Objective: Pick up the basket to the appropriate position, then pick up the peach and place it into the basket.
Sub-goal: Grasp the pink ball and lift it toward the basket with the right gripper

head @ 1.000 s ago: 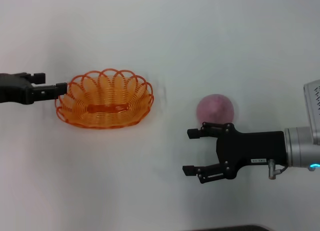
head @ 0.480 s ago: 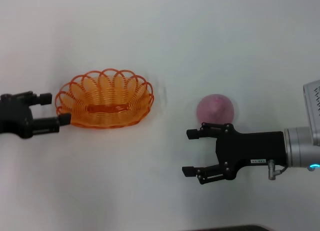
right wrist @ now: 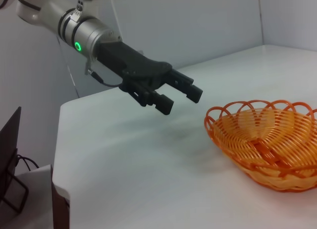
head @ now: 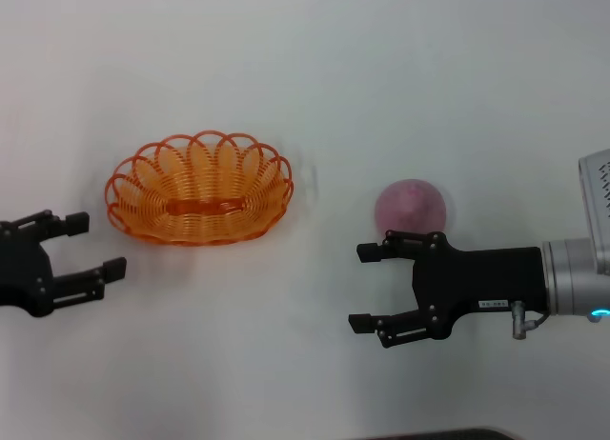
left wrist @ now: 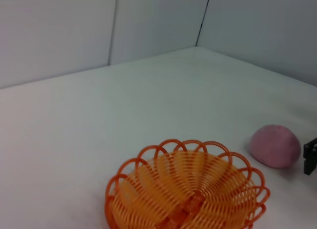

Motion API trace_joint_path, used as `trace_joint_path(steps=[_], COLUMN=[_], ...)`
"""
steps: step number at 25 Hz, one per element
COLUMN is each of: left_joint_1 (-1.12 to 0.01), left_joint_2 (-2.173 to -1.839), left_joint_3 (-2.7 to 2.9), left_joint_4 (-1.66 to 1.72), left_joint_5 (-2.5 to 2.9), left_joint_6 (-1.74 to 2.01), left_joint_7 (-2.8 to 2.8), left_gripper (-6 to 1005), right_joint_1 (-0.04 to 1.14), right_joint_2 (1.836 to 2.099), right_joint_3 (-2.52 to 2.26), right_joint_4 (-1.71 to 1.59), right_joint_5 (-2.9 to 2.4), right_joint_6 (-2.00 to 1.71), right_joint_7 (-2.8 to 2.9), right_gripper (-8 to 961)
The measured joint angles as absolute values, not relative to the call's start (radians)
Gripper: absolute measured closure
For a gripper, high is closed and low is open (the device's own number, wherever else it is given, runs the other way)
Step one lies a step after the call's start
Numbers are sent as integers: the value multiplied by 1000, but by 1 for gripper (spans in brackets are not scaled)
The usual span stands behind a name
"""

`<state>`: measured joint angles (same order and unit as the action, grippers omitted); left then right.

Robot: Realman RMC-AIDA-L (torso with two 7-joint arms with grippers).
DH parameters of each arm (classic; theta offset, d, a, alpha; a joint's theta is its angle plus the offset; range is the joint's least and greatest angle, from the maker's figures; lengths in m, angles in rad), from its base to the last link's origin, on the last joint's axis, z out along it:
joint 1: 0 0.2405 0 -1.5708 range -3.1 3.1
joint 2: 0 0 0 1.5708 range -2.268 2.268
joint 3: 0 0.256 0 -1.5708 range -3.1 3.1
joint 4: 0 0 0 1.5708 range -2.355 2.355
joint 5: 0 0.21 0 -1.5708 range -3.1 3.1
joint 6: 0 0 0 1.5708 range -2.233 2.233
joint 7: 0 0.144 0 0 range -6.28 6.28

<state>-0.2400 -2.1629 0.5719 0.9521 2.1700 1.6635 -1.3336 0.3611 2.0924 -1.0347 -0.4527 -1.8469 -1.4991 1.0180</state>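
One oval orange wire basket (head: 199, 201) with a scalloped rim sits left of centre on the white table (head: 315, 88), nothing touching it. Well apart at right lies the round pink peach (head: 410, 207). Left gripper (head: 91, 247), lower left, and right gripper (head: 364, 288), just below the peach, both gape, holding nothing.

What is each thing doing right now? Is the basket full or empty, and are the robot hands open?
Oval orange wire basket: empty, upright on the table, not held.
Round pink peach: on the table, outside the basket, not held.
Left gripper: open, empty, beside the basket.
Right gripper: open, empty, beside the peach.
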Motion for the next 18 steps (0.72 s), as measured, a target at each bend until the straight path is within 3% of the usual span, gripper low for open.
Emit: trace_joint_path(steps=[11,18], left_joint_1=[-206,-209], left_joint_2=[-2163,-2163], left_joint_3=[543,539], left_joint_4=[872,867], left_joint_5=[2190,2189], left_joint_6=[1651,1650], left_joint_7=[-1245,-1244], left_gripper=[184,185], right_joint_1=[359,320], right_joint_2=[2091,2074], right_joint_3=[-1035,-1001], right_joint_4=[-453,-498], right_joint_5=[-1852,-1853], right_joint_6=[-1498,-1536], right_joint_7=[1011,1010], right_gripper=[14,14])
